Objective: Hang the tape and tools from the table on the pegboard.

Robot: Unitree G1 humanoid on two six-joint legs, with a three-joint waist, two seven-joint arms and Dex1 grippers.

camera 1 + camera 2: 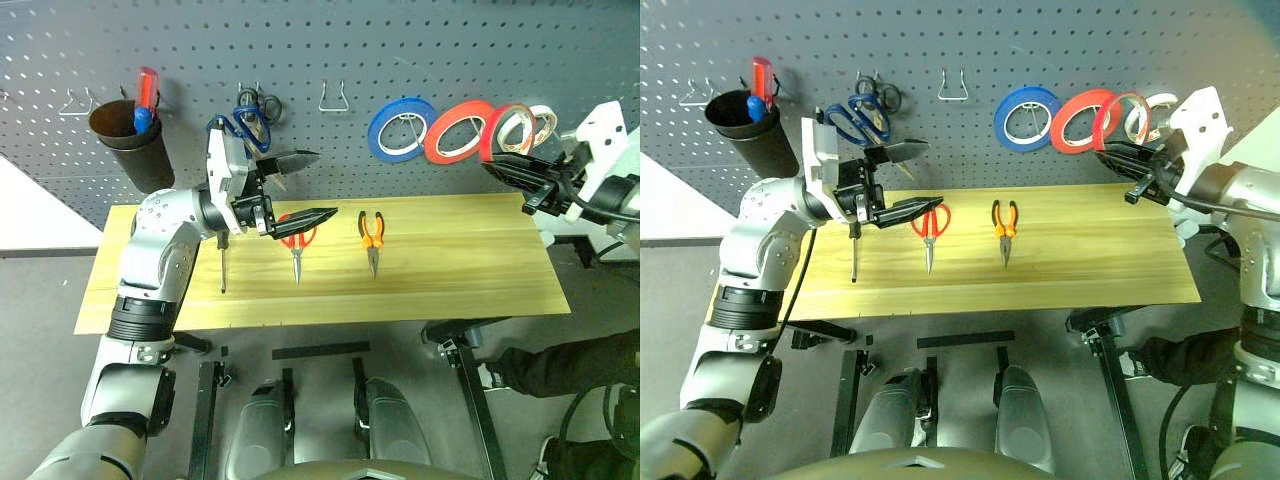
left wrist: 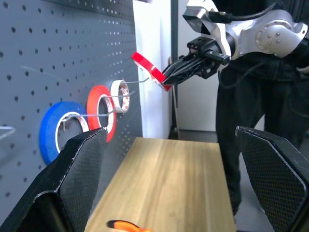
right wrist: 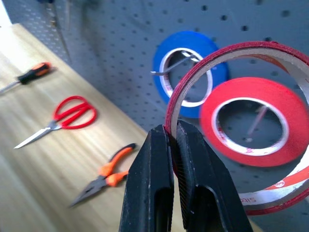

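The right gripper [image 3: 174, 145] has its jaws pinched shut on the rim of the red tape [image 3: 231, 53], so the ring stands on edge above and beyond them with its open hole facing the pegboard [image 1: 400, 50], ready, it seems, to slip over a hook [image 2: 145, 81]. The left gripper [image 1: 300, 187] hangs with jaws wide and empty; below them the scissors [image 1: 296, 238], pliers [image 1: 371, 235] and screwdriver [image 1: 222, 262] lie on the bench [image 1: 460, 270], handles toward the board.

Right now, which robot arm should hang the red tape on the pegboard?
Probably the right. Its end effector is shut on the red tape up by the pegboard. The left end effector is open above the table.
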